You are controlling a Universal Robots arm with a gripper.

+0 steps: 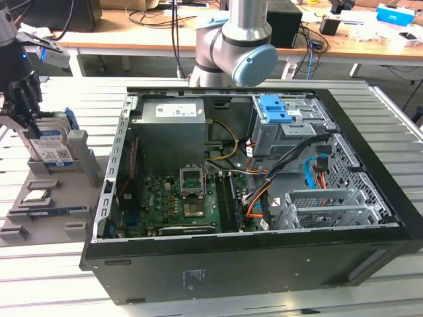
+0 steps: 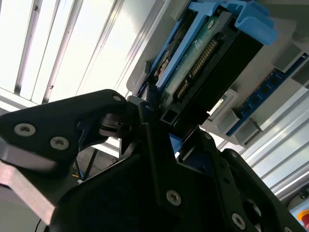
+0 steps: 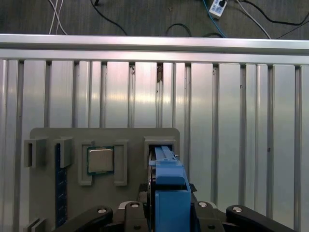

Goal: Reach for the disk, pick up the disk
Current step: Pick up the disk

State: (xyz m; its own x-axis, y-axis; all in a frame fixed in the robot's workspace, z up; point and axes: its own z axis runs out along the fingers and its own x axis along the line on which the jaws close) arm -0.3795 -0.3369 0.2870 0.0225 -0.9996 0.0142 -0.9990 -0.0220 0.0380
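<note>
Exterior view puts my pincer (image 1: 33, 125) at its far left, down over the disk (image 1: 54, 153). In both wrist views the pincer (image 3: 169, 209) (image 2: 176, 131) straddles the disk's (image 3: 170, 193) (image 2: 212, 58) blue caddy edge; it is clamped, not just sitting around it. The disk stands upright in a slot of the grey holder (image 3: 43, 193). A processor chip (image 3: 101, 160) lies in the holder near it, and the slatted worktop (image 3: 231, 121) carries the holder. The open computer case (image 1: 264, 251) sits well apart toward the exterior view's right.

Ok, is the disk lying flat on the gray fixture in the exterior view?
No, the disk stands on edge in a slot of the gray fixture, its labelled face upright.
</note>
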